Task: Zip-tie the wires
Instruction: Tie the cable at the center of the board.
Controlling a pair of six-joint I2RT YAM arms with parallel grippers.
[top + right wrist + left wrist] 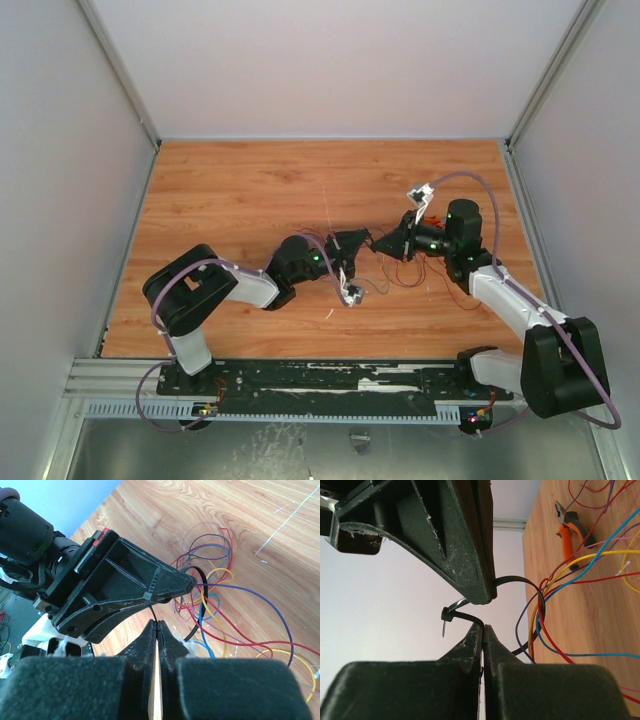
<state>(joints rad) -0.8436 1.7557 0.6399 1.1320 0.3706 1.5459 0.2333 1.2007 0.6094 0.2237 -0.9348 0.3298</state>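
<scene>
I see the left gripper [483,628] and right gripper [157,625] both pinched shut on the zip tie [520,579], which is looped round the wires [537,630] just past their tips (wood-grain table [250,190], white walls [330,60]).

The thin black plastic zip tie [517,578] is bent into a loop. Its small square head [446,614] sits centre-left in the left wrist view, with a short tip poking down from it. The wires [542,630], thin flexible strands of red, blue, yellow and purple, pass bunched through that loop and fan out right across the wood. From above they lie in a loose curling tangle [405,268] at mid-frame.
</scene>
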